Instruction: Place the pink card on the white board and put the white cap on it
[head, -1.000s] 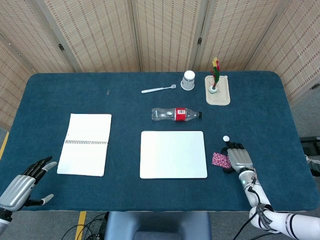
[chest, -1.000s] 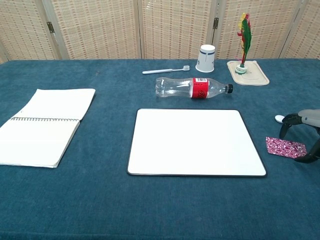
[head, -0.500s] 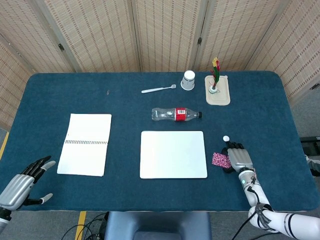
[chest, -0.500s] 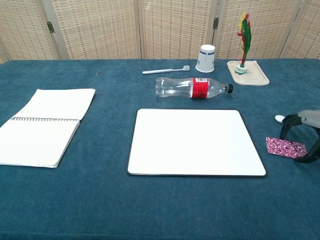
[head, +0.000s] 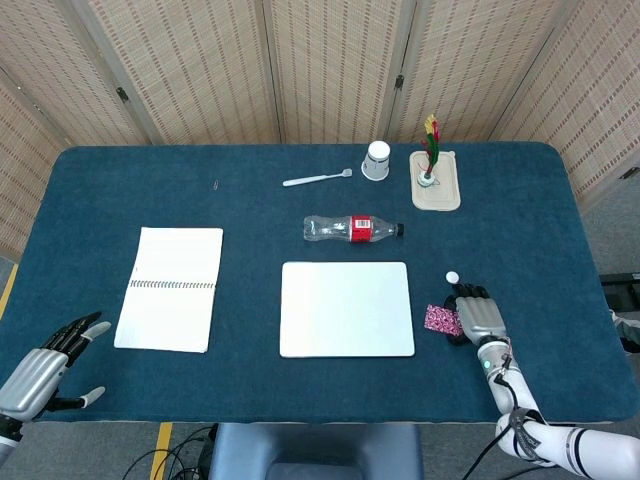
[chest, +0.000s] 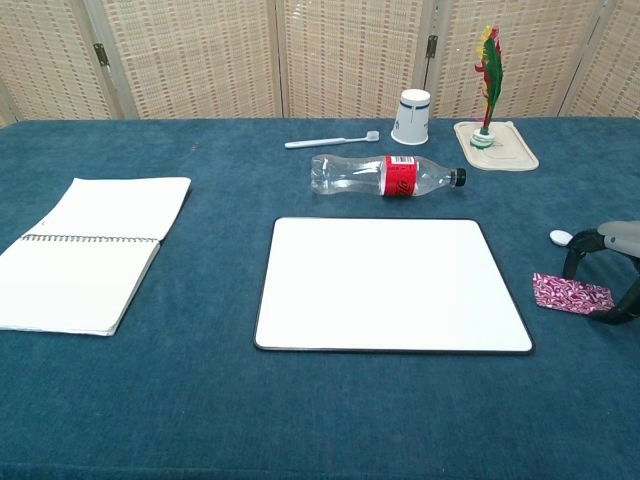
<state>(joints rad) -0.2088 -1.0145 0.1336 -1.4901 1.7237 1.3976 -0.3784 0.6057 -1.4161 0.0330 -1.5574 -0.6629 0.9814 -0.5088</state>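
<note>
I am on the first step: picking up the pink card (chest: 570, 293), which lies flat on the table (head: 120, 190) just right of the white board (head: 346, 309), apart from its edge. The white cap (head: 452, 277) sits a little farther back, just beyond my right hand (head: 478, 317) and untouched. My right hand is arched over the card's right end, its fingers (chest: 572, 259) held together and pointing away past the card, the thumb close by the card; I cannot tell whether any fingertip actually presses the card, and nothing is lifted, so I judge it released rather than grasping. Next I judge I need to close thumb and fingers on the thin card's edge, which will be fiddly on soft cloth, then carry it left onto the board. My left hand (head: 45, 364) waits at the near left corner, fingers apart, holding nothing, near the open notebook (head: 170, 288)
</note>
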